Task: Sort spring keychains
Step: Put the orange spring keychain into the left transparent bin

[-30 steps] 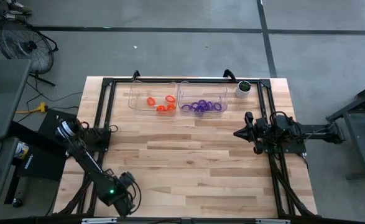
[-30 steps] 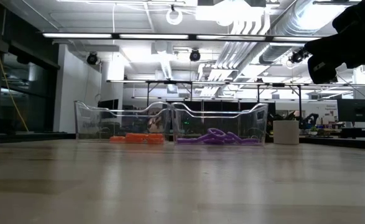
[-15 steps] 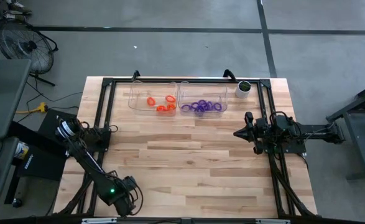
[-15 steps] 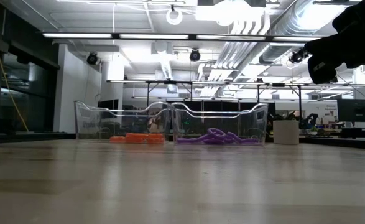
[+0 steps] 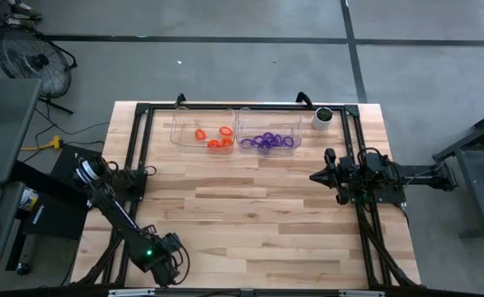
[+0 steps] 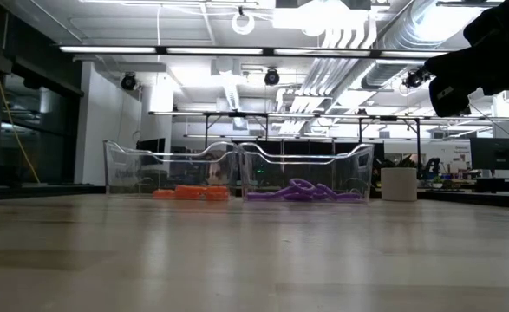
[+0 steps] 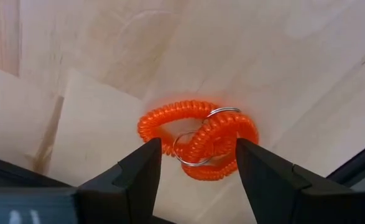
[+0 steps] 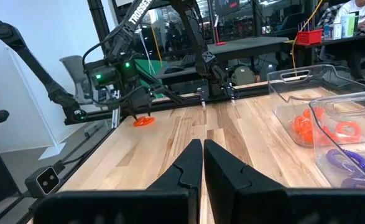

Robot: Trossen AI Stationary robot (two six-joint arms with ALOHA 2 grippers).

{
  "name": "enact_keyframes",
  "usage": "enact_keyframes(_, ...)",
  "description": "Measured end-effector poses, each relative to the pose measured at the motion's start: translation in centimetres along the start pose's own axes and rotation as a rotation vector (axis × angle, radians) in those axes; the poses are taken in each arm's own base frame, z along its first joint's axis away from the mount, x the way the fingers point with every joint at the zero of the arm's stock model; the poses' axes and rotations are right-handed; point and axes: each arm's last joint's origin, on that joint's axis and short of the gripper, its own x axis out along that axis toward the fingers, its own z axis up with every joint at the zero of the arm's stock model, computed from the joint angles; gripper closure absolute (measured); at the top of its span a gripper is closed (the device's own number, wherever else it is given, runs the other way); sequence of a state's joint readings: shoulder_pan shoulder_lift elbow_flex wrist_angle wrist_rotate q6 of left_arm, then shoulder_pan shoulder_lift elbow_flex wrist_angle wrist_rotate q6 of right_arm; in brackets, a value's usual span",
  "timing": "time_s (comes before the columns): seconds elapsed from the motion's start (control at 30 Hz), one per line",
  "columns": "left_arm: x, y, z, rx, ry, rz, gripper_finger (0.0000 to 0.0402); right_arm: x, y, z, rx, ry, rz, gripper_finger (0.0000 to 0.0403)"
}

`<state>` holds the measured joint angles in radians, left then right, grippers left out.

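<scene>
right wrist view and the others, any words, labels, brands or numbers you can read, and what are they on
"TROSSEN": white letters along the left arm link, in the right wrist view; the end of the word is cut off.
Bottles on a desk in the room behind: labels too small to read.
High, low and left wrist views: no readable text.

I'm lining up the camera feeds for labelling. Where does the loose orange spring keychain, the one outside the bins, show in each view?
High view: not visible; the left gripper at the table's near left covers that spot.
Low view: not in it.
Left wrist view: loose orange spring keychain, centre, lying on the wood between the open jaws.
Right wrist view: small orange spot under the far left arm.
Shared landmark: the left gripper.
</scene>
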<state>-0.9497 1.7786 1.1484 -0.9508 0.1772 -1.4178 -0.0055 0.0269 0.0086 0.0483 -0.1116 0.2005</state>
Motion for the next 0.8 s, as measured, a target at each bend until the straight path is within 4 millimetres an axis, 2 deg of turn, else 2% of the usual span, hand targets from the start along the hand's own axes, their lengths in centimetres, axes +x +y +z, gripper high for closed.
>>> enact_keyframes(0.17,0.69,0.41,-0.05,-0.003,0.046,0.005,0.0213,0.00,0.00,0.00,0.000,0.000,0.000,0.0391)
enact_keyframes(0.8,0.85,0.36,-0.02,-0.005,0.048,-0.008,0.0357,0.00,0.00,0.00,0.000,0.000,0.000,0.0391)
